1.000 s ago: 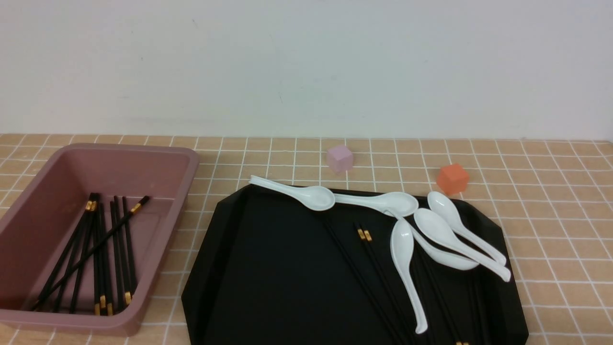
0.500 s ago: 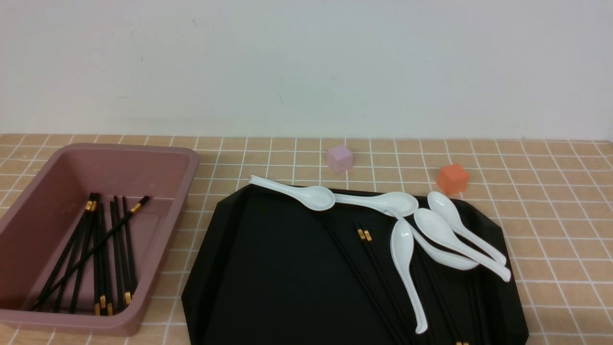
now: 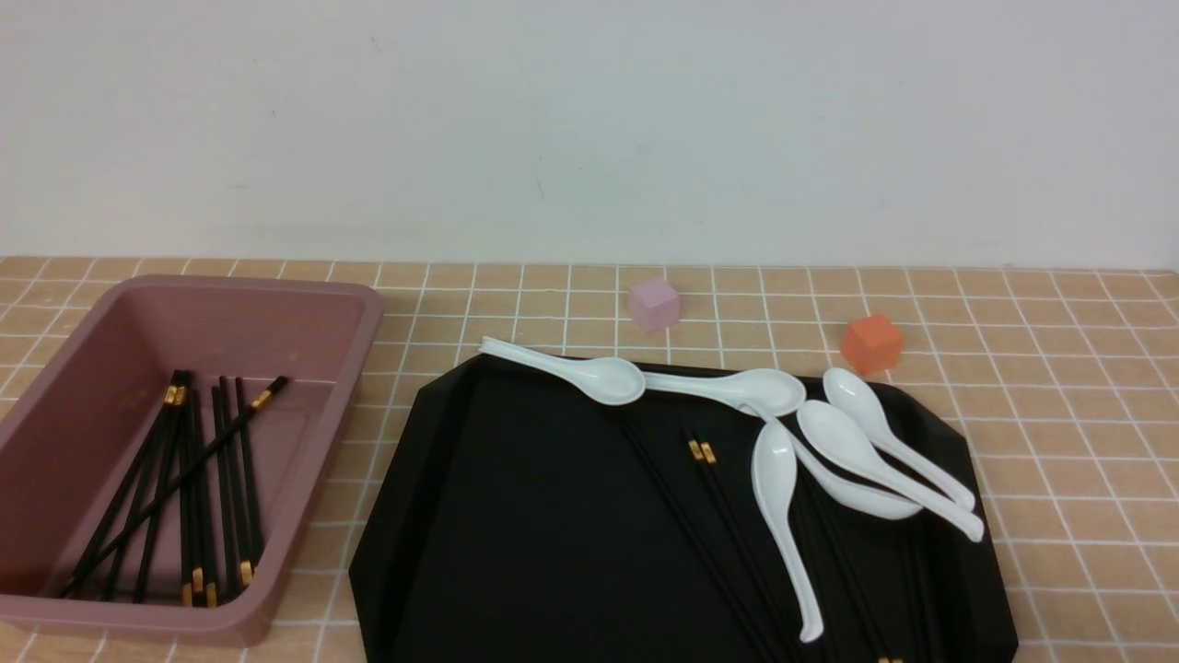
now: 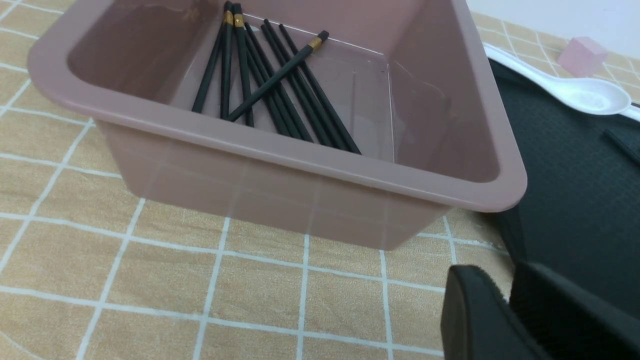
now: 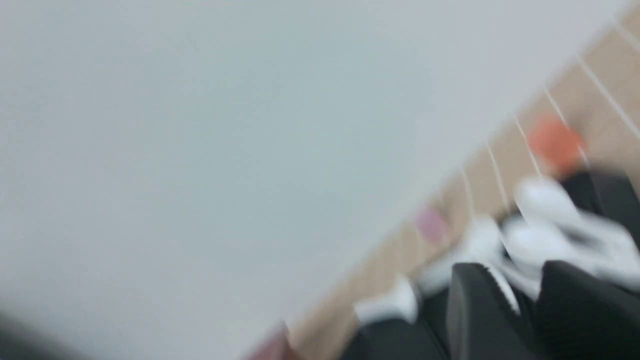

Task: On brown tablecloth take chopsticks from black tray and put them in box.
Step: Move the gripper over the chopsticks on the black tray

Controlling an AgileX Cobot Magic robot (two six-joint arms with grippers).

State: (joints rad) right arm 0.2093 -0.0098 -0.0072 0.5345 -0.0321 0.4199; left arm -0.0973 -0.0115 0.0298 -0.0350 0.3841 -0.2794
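The pink box (image 3: 230, 287) stands at the left on the brown tablecloth (image 3: 1059, 368) and holds several black chopsticks (image 3: 189, 479). More chopsticks (image 3: 701, 451) lie on the black tray (image 3: 516, 516), partly under white spoons. Neither gripper shows in the front view. In the left wrist view my left gripper (image 4: 506, 292) hovers low over the cloth, close to the box (image 4: 300, 155) and by the tray's corner (image 4: 565, 175), with a narrow gap between its jaws and nothing in it. The right wrist view is blurred. My right gripper (image 5: 520, 290) is open and empty short of the tray's spoon end.
Several white spoons (image 3: 778, 497) lie across the tray's far right part, one handle over the rim. A small pink cube (image 3: 654, 304) and a small orange cube (image 3: 870, 343) sit on the cloth behind the tray. A white wall closes the back.
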